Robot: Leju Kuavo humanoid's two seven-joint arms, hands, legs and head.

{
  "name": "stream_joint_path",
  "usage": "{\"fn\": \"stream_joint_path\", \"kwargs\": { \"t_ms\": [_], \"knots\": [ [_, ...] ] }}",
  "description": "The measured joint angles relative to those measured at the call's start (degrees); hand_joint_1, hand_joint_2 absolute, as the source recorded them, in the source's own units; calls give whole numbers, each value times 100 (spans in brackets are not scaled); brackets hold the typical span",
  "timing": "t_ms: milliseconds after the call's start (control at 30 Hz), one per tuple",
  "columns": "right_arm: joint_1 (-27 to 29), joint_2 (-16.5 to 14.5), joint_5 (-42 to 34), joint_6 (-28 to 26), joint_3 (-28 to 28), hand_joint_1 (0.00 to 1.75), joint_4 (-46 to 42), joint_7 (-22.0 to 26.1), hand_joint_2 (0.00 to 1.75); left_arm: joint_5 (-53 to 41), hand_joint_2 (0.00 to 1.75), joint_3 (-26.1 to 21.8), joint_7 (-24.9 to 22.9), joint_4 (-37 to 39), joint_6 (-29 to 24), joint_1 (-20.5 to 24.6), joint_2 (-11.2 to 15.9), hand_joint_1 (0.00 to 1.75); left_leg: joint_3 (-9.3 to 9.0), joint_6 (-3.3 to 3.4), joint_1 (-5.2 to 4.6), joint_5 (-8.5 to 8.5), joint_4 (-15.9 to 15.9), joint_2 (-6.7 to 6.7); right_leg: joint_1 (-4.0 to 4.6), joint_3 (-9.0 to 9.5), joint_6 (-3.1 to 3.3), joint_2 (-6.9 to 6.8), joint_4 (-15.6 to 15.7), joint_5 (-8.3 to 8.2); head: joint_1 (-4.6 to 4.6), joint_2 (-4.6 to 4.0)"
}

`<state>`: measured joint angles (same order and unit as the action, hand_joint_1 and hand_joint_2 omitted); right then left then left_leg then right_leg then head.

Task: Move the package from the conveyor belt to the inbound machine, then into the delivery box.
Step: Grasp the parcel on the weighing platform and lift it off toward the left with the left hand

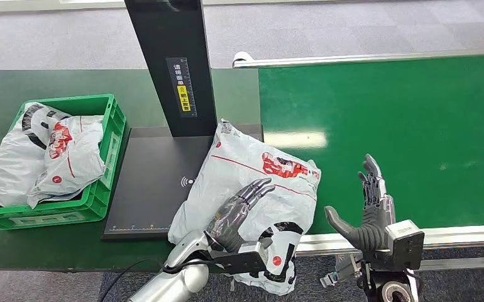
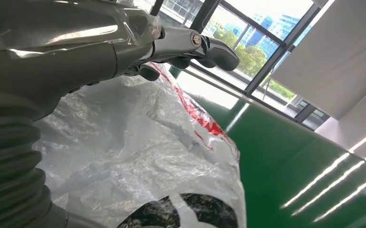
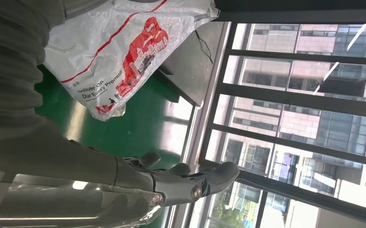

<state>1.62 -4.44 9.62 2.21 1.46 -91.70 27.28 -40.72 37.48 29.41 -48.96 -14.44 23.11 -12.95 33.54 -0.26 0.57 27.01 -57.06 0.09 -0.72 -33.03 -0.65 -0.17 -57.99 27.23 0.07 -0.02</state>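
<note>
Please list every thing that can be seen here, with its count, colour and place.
package: one, white with red print, lying partly on the scanner base and partly on the belt edge, under the left robot hand
bags: at least two, white with red and black print, inside the crate
crate: one, green, on the table left of the scanner
scanner: one, black flat base with a black post, between crate and belt
belt: one, green, on the right
left robot hand: one, dark grey, resting on the package
right robot hand: one, dark grey, fingers apart, holding nothing, above the belt edge
</note>
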Motion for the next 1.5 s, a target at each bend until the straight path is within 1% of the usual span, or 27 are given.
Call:
{"fn": "stream_joint_path", "kwargs": {
  "t_ms": [100,267,500,533,567,633,667,733,1167,1500],
  "knots": [
    [-5,0,0,0,-3,0,3,0,175,-15,175,3,-2,51,-20,9,-6,0,0,0,0,0,0,0,0,0,0,0,0,0,0,1],
    [-88,-18,0,19,-59,0,28,0,175,-120,175,3,-9,674,-181,109,-112,0,0,0,0,0,0,0,0,0,0,0,0,0,-1,-1],
    [-226,-56,3,80,-90,0,122,0,175,-156,175,3,-28,1181,-202,223,-229,1,-1,0,0,0,0,-1,0,3,0,0,0,0,-1,0],
    [-239,-60,4,81,-91,0,132,0,175,-156,175,3,-28,1225,-202,236,-240,29,-1,0,0,0,0,-1,0,3,0,0,0,0,-1,0],
    [-249,-64,5,81,-91,0,140,0,175,-156,175,3,-28,1264,-202,248,-249,69,-1,0,0,0,0,-1,0,3,0,0,0,0,-1,0],
    [-264,-75,6,81,-93,0,155,0,175,-156,175,3,-28,1331,-202,272,-264,155,-1,0,0,0,0,-1,0,4,0,0,0,0,-1,-1],
    [-270,-79,7,81,-93,0,162,0,175,-155,175,3,-28,1363,-202,285,-269,171,-1,0,0,0,0,-1,0,4,0,0,0,0,-1,0],
    [-280,-85,7,83,-95,0,173,0,175,-154,175,3,-28,1428,-205,313,-279,175,-2,0,0,0,0,-1,0,4,0,0,0,0,-1,1],
    [-307,-134,30,90,-93,0,178,-2,175,-184,175,3,-87,1661,-350,474,-327,175,-7,0,0,0,0,-1,0,10,0,0,0,0,-1,-1],
    [-308,-140,52,105,-92,0,188,-8,175,-188,175,-5,-133,1677,-572,483,-327,175,-7,0,0,0,1,-1,0,11,0,0,0,0,0,-1]
  ]
}}
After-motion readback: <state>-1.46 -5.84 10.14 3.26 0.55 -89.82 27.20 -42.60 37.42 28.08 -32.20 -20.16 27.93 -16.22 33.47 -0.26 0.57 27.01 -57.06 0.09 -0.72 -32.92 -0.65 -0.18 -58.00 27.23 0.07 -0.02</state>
